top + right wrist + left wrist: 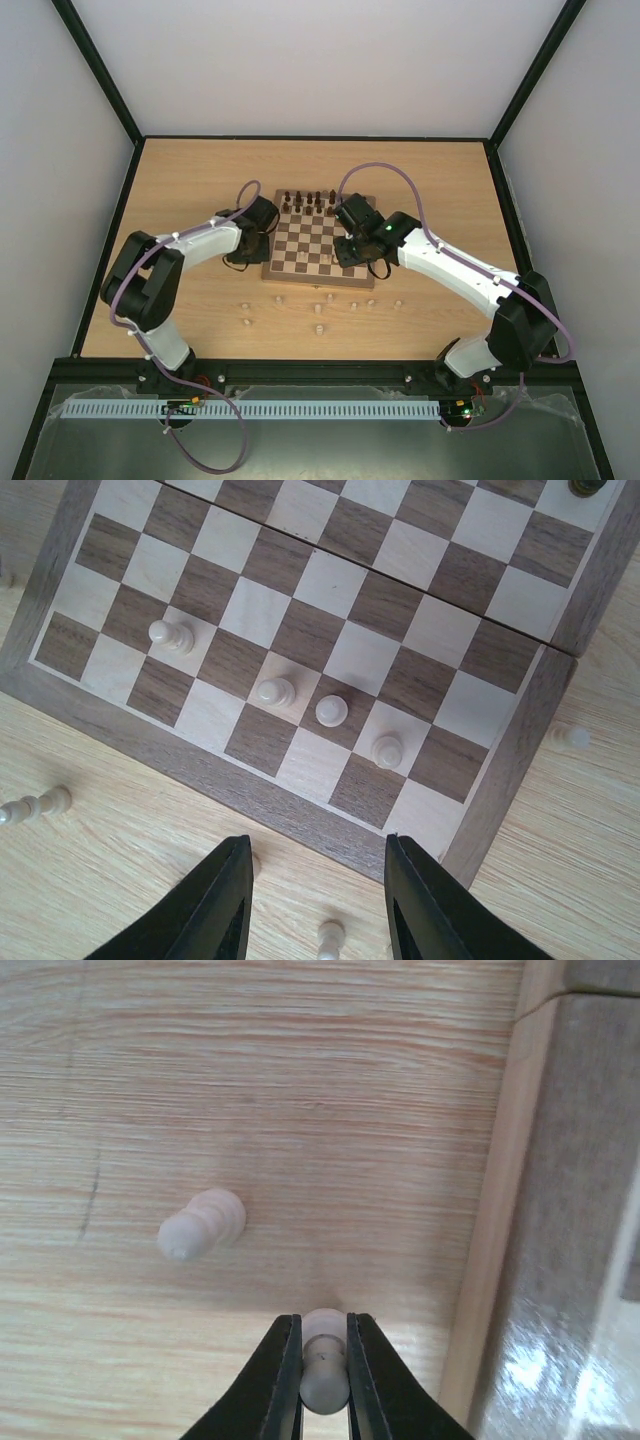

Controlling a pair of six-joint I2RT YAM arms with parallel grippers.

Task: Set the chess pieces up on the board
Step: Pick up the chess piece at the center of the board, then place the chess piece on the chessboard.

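Bare counter [180, 200] lies open to the left of the board [310, 250]. The board's frame runs just beside the left gripper [323, 1325] — it is clamped on one pale chess piece [325, 1385]. The right gripper [318, 855] hangs by the board's near right corner, jaws apart, empty. Four pale pawns [275, 691] stand on the near rows — other pale pieces [319, 327] lie loose on the counter.

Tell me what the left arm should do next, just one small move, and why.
Probably lift straight up. The left arm's jaws are shut on a pale piece low over the tabletop, beside the board. Another piece stands upright close by, so rising first should avoid knocking it.
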